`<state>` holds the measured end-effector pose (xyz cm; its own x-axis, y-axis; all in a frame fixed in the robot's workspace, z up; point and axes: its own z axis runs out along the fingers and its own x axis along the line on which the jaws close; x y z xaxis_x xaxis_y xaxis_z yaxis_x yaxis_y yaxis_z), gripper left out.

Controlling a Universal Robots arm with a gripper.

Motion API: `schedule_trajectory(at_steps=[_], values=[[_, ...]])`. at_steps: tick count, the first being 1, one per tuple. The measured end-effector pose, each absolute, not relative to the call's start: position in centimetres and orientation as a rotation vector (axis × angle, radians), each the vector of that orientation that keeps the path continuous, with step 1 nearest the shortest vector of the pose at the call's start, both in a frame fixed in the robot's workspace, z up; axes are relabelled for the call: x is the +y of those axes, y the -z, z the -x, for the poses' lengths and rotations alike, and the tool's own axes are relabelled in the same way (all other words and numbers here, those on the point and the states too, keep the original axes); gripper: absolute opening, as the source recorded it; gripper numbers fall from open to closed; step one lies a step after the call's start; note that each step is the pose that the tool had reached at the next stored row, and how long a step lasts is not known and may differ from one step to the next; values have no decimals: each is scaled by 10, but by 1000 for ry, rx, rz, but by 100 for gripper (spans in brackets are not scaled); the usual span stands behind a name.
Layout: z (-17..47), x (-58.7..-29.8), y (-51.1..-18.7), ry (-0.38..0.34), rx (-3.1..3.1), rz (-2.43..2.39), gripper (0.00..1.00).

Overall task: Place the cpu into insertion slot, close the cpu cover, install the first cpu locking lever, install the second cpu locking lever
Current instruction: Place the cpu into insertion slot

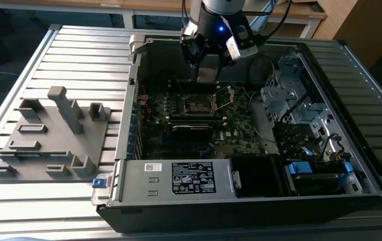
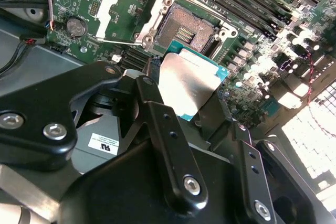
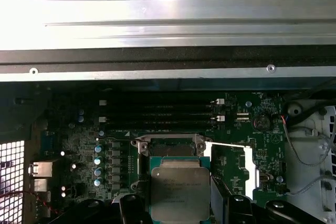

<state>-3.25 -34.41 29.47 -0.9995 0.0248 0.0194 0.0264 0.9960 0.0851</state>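
My gripper (image 1: 208, 75) hangs over the motherboard inside the open computer case, shut on the cpu (image 2: 189, 85). The cpu is a flat square chip with a dull silver top, and its edges sit between the black fingers (image 2: 157, 114). In the first wrist view the cpu (image 3: 179, 192) hovers just off the insertion slot (image 3: 168, 148), partly overlapping it. The slot (image 2: 186, 30) is bare, with its dark contact field showing. The cpu cover (image 2: 123, 11), a shiny metal frame, stands swung open beside the slot (image 1: 198, 104). In the exterior view the cover (image 1: 226, 98) is on the slot's right.
Memory slots (image 3: 157, 111) run beside the socket, toward the case's metal wall (image 3: 157, 24). A power supply (image 1: 191, 178) fills the case's near side and a drive cage (image 1: 291, 95) the exterior view's right. A grey parts fixture (image 1: 50, 135) lies on the slatted table outside the case.
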Motion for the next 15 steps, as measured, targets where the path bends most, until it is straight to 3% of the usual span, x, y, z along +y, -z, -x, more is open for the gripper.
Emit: schedule_trajectory(at_steps=[15], values=[[32,-344,-293,134,-3120,49,54]])
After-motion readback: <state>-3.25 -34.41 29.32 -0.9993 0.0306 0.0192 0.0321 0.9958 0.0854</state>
